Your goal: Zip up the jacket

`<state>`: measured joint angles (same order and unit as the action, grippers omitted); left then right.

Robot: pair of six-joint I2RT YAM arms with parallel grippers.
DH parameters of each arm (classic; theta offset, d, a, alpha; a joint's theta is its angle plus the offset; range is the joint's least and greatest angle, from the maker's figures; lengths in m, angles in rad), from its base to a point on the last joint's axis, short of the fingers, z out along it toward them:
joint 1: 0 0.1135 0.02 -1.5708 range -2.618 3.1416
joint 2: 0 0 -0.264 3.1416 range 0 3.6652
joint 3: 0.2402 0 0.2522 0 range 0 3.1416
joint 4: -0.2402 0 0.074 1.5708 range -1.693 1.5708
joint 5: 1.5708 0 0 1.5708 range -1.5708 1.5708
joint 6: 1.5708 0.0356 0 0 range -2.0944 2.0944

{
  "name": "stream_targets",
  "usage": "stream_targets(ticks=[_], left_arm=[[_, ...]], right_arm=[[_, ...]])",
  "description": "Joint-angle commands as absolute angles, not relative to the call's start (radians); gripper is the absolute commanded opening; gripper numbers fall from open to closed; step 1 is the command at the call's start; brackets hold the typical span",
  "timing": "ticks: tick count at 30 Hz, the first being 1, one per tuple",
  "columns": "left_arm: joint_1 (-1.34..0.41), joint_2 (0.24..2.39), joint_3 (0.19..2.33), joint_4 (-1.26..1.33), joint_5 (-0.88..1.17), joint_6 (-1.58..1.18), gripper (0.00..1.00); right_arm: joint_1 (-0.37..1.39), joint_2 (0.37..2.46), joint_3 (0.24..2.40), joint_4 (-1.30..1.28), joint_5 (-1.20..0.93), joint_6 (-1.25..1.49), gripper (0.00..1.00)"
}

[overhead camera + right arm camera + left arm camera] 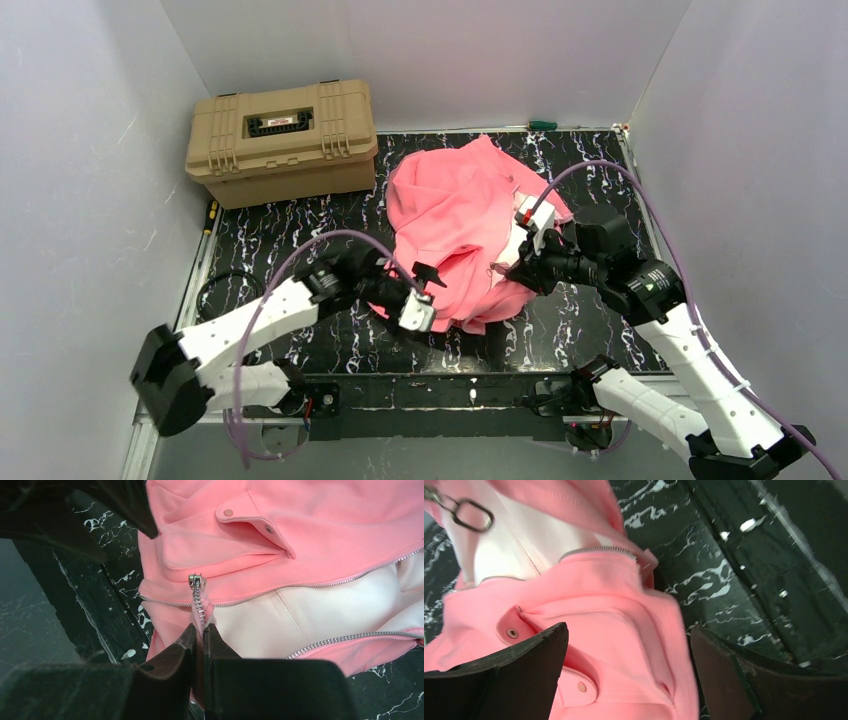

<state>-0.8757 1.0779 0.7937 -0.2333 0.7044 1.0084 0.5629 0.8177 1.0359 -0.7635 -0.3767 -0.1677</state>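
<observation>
The salmon-pink jacket (455, 215) lies crumpled on the black marbled table, front open, pale lining (320, 615) showing between the two zipper rows. My right gripper (202, 629) is shut on the jacket's zipper tape just below the metal slider (196, 581), near the bottom hem; it also shows in the top view (508, 266). My left gripper (629, 655) is open, its jaws wide apart over a snap pocket (574, 680) of the jacket; it also shows in the top view (428, 274). A zipper pull ring (471, 515) hangs at the left wrist view's upper left.
A tan hard case (283, 140) stands at the back left. A small green object (542, 125) lies at the back edge. White walls close in the table on three sides. A dark cable (215, 290) loops at the left edge.
</observation>
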Motion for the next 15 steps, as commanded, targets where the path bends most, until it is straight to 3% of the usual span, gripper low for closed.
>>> stream_targets(ticks=[1, 4, 8, 15], left_arm=[[-0.809, 1.254, 0.919, -0.347, 0.848, 1.26, 0.88], [-0.795, 1.353, 0.961, -0.286, 0.896, 1.382, 0.86], [-0.796, 1.469, 1.073, -0.404, 0.964, 1.469, 0.83], [-0.824, 1.478, 0.989, -0.381, 0.991, 1.439, 0.92]], right_arm=[[0.561, 0.78, 1.063, -0.773, -0.368, -0.198, 0.01], [0.561, 0.773, 1.063, -0.776, -0.356, -0.198, 0.01], [0.561, 0.772, 1.059, -0.774, -0.351, -0.189, 0.01], [0.561, 0.757, 1.056, -0.766, -0.344, -0.183, 0.01]])
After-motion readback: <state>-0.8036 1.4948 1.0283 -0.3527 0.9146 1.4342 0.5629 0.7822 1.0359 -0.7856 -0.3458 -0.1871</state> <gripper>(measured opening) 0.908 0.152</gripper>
